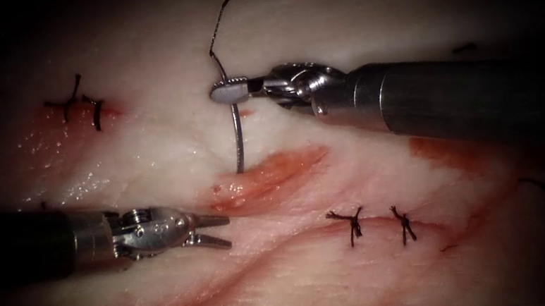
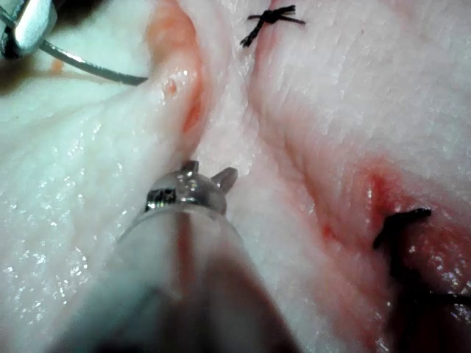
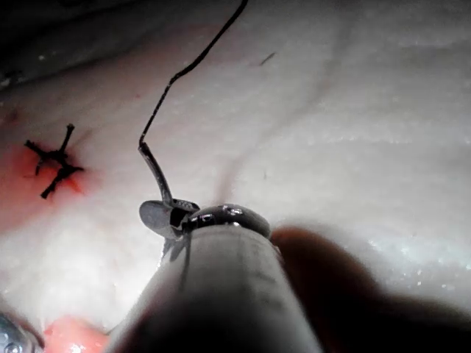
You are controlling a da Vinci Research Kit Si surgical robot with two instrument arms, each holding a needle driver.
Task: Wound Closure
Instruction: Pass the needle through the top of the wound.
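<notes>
Right claw (image 1: 230,92): clenched on needle (image 1: 237,136) near its thread end; tip at the cut (image 1: 268,175) in tissue (image 1: 157,141). Thread (image 1: 219,18) trails upward. Left claw (image 1: 215,229): released, holding nothing.

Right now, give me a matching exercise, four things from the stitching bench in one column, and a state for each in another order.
1. right tool
2. left tool
3. needle
4. thread

A. jaws open, holding nothing
B. runs up from the needle's held end
C. jaws shut on the needle near its thread end
D. tip at the red cut in the tissue

Pairs: 1-C, 2-A, 3-D, 4-B
</notes>
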